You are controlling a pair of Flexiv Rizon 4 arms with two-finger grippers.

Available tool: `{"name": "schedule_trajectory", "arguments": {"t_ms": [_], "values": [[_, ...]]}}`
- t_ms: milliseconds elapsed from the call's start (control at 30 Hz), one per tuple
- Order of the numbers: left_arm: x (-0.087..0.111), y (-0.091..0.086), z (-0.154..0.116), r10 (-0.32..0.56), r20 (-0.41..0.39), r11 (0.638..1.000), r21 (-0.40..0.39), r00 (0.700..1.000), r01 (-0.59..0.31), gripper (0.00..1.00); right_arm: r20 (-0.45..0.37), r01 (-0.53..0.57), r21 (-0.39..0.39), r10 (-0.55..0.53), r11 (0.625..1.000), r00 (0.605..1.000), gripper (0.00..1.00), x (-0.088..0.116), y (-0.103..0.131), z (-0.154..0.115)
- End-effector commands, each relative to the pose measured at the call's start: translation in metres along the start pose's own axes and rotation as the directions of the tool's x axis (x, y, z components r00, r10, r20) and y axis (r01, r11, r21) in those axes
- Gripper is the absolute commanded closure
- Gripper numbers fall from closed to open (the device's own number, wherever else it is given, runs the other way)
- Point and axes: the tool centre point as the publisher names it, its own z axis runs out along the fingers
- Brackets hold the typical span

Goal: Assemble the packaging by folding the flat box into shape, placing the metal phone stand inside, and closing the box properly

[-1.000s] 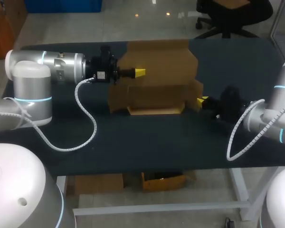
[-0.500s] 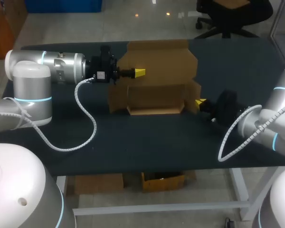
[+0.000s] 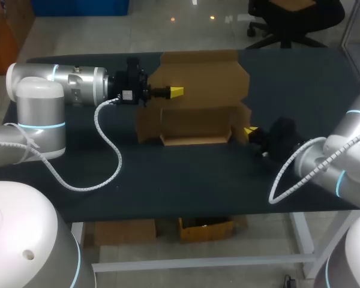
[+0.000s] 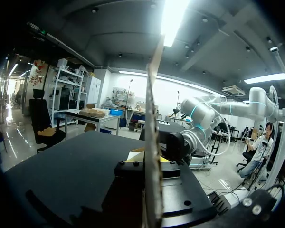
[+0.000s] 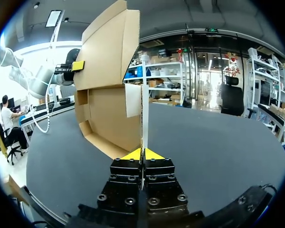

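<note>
A brown cardboard box (image 3: 198, 102) stands part-folded at the far middle of a dark counter (image 3: 186, 174), held from both sides. From above its shape is hard to read. A tall panel (image 3: 201, 75) takes up the far side and a low tray-like part lies nearer, but the folds between them blur together. Both hands show here as dark shapes, with only their yellow tips clear.

The left hand (image 3: 176, 91) comes in from the left and lies over the left part of the tall panel. In its own wrist camera the panel (image 4: 153, 118) is seen edge-on, a thin strip rising straight up between the fingers and hiding much of what lies behind it. The dark finger blocks sit tight against the strip on either side, so the left hand is clamped on the box. The right arm (image 4: 202, 116) shows past the strip, partly cut off by it.

The right hand (image 3: 250, 129) reaches in from the right to a small flap (image 3: 247, 117) at the box's near right corner. In its wrist camera the flap (image 5: 142, 109) stands upright and edge-on between the two yellow tips. The tips touch it from both sides with no gap, so the right hand is pinched tight on the flap. Beyond and to the left, the tall panel rises and the box's low walls rest on the counter. The left hand (image 5: 77, 65) shows small against the panel.
</note>
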Motion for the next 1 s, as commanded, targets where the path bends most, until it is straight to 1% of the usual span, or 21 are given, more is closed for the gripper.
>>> {"name": "schedule_trajectory", "arguments": {"t_ms": [33,100,267,333,400,767,1000], "values": [[0.000,0.002,0.001,0.000,-0.002,1.000,-0.001,1.000,0.000,1.00,0.091,0.005,-0.002,-0.004,1.000,0.996,1.00,0.007,0.001,0.006],[0.000,0.002,0.001,0.000,-0.002,1.000,-0.001,1.000,0.000,1.00,0.112,0.010,0.004,-0.010,1.000,0.994,1.00,0.008,0.001,0.007],[0.000,0.002,0.001,0.000,-0.002,1.000,-0.001,1.000,0.000,1.00,0.132,0.005,0.005,-0.006,1.000,0.991,1.00,0.013,0.001,0.011],[0.000,0.002,0.001,0.000,-0.002,1.000,-0.001,1.000,0.000,1.00,0.141,0.003,0.006,-0.004,1.000,0.990,0.96,0.015,0.000,0.012],[0.000,0.002,0.001,0.000,-0.002,1.000,-0.001,1.000,0.000,1.00,0.142,-0.002,0.005,0.002,1.000,0.990,0.90,0.016,-0.001,0.014],[0.000,0.002,0.001,0.000,-0.002,1.000,-0.001,1.000,0.000,1.00,0.148,-0.007,0.009,0.005,1.000,0.989,0.90,0.024,-0.001,0.020],[0.000,0.002,0.001,0.000,-0.002,1.000,-0.001,1.000,0.000,1.00,0.136,-0.005,0.006,0.005,1.000,0.991,0.88,0.031,-0.001,0.025]]}}
